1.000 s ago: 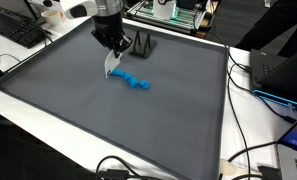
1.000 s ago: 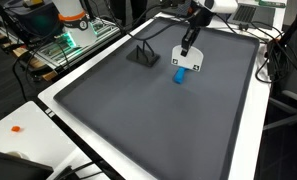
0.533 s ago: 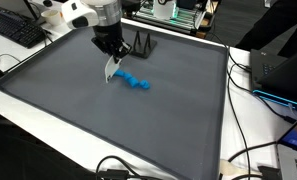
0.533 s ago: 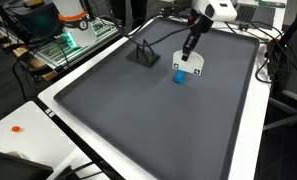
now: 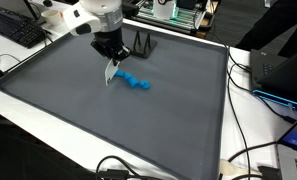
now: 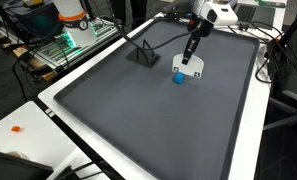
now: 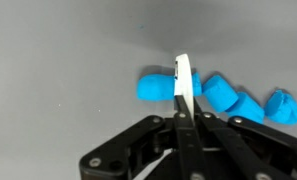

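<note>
My gripper (image 5: 111,57) hangs over the far part of a dark grey mat (image 5: 78,110) and is shut on a thin white flat piece (image 5: 110,72). In the wrist view the jaws (image 7: 184,118) pinch the white piece (image 7: 183,82) edge-on. Right beneath and beside it lies a blue roll of dough cut into chunks, seen in the wrist view (image 7: 223,97) as several blue lumps in a row. In an exterior view the white piece (image 6: 190,68) hangs just above the blue thing (image 6: 178,77).
A small black wire stand (image 5: 141,44) (image 6: 143,53) sits on the mat's far edge near the gripper. The mat lies on a white table with cables (image 5: 250,160), a keyboard (image 5: 16,30) and electronics around it. An orange bit (image 6: 17,128) lies on the table.
The arm has shifted slightly and turned a little, with the white piece still in the jaws over the blue dough chunks. The chunks have not moved.
</note>
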You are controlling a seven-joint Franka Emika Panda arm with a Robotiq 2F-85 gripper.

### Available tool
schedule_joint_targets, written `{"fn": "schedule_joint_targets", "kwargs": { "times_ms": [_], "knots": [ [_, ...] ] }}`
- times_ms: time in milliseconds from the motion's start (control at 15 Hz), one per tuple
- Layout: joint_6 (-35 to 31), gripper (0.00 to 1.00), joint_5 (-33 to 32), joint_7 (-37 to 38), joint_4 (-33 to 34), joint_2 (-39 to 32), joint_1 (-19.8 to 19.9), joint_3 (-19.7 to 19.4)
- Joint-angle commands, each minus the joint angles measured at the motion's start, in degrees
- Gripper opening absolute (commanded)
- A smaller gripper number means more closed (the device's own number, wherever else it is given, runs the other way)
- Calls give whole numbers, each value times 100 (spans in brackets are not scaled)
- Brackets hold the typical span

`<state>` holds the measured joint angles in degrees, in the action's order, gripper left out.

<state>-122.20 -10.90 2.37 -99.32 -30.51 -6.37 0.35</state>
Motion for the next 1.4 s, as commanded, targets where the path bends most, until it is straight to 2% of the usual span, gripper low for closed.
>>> {"fn": "schedule_joint_targets", "kwargs": {
  "times_ms": [0, 667, 1333],
  "knots": [
    [-58, 1, -251, -111, -11, -161, -27, -56],
    [4, 1, -177, -111, -202, -209, 23, -47],
    [330, 1, -5, -38, -548, 134, 102, -23]
  ]
}}
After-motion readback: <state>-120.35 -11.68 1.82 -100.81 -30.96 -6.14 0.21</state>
